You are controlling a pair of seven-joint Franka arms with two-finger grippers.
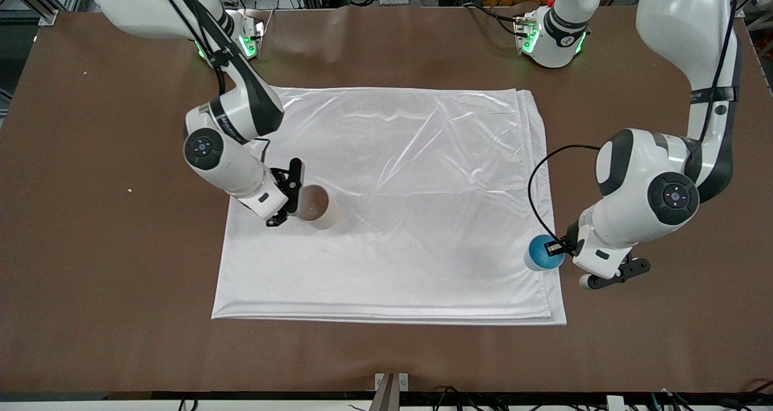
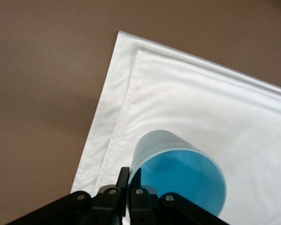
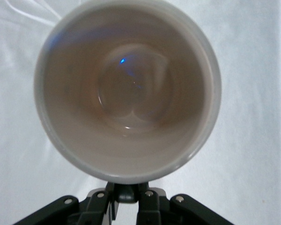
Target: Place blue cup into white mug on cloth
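Observation:
The white mug [image 1: 314,206] is on the cloth [image 1: 392,157], toward the right arm's end. My right gripper [image 1: 291,206] is shut on its black handle [image 3: 131,193], and the mug's pale inside [image 3: 126,89] is empty. The blue cup [image 1: 540,254] is at the cloth's edge toward the left arm's end, nearer the front camera than the mug. My left gripper [image 1: 558,246] is shut on its rim, one finger inside and one outside [image 2: 123,180]. The cup [image 2: 178,173] is tilted over the cloth's folded corner [image 2: 131,93]. I cannot tell whether either vessel rests on the cloth.
The brown table [image 1: 96,248] surrounds the cloth on all sides. The wide middle of the cloth [image 1: 410,218] lies between the two vessels. Both arm bases [image 1: 552,37] stand along the table's back edge.

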